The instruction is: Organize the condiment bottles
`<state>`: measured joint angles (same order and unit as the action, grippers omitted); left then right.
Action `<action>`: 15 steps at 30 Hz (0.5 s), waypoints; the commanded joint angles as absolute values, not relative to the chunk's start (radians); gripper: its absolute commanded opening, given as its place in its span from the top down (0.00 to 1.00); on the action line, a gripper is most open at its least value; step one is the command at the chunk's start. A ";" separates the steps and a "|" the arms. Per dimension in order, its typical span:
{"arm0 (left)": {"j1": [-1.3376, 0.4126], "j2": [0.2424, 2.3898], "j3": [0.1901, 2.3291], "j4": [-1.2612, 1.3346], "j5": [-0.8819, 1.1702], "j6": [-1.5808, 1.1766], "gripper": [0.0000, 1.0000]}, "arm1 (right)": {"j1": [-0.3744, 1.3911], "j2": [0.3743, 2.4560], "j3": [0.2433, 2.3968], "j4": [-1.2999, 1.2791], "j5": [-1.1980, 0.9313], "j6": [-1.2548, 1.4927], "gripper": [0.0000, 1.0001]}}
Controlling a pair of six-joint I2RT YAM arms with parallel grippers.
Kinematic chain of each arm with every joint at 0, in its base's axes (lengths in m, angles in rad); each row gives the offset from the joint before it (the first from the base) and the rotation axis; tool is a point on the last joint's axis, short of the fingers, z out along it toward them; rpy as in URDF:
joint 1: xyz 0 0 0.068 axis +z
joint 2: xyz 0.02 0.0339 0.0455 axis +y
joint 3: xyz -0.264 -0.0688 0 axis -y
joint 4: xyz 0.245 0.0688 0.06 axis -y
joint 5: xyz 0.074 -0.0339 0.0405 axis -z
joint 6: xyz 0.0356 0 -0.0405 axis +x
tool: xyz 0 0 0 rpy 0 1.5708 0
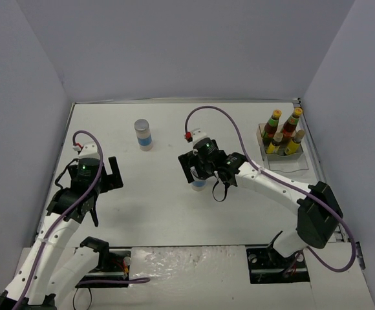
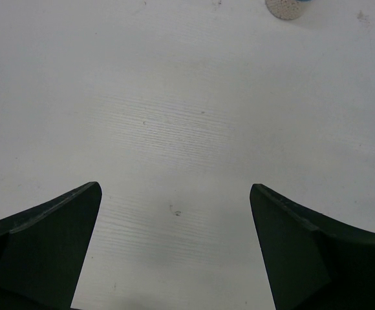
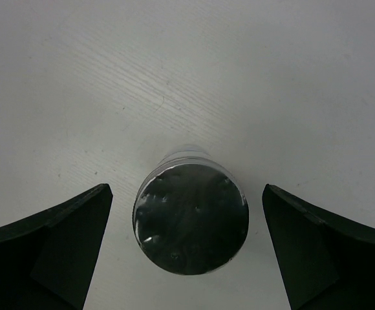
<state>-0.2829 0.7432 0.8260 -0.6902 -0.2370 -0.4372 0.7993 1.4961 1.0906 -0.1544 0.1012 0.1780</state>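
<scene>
A silver-topped cylinder (image 3: 191,219) stands upright on the table between the open fingers of my right gripper (image 3: 187,194), with gaps on both sides; in the top view only its blue-white lower part (image 1: 199,183) shows under the gripper (image 1: 200,174). A second silver-topped cylinder (image 1: 143,134) stands alone at the back centre-left; its bottom end shows at the upper edge of the left wrist view. Several dark sauce bottles (image 1: 282,134) stand in the clear tray (image 1: 299,163) at the back right. My left gripper (image 2: 174,194) is open and empty over bare table (image 1: 90,210).
White walls enclose the table on the left, back and right. The right arm's cable (image 1: 226,116) loops over the table behind the gripper. The arm bases sit at the near edge.
</scene>
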 commanded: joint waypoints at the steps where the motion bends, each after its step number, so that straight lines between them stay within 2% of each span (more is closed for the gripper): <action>1: -0.272 0.759 0.847 -0.605 -0.271 -0.406 0.03 | 0.811 1.534 1.133 -0.110 0.181 0.184 0.05; 6: -0.256 0.787 0.848 -0.598 -0.250 -0.397 0.03 | 0.811 1.547 1.120 -0.091 0.187 0.189 0.22; 10: -0.240 0.790 0.848 -0.595 -0.246 -0.394 0.03 | 0.810 1.528 1.095 -0.084 0.221 0.207 0.55; 15: -0.234 0.787 0.845 -0.588 -0.236 -0.389 0.03 | 0.780 1.446 1.051 -0.088 0.267 0.228 0.82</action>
<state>-0.2454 0.7874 0.8230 -0.6461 -0.2366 -0.4093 0.8051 1.5496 1.0759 -0.1231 0.1781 0.2065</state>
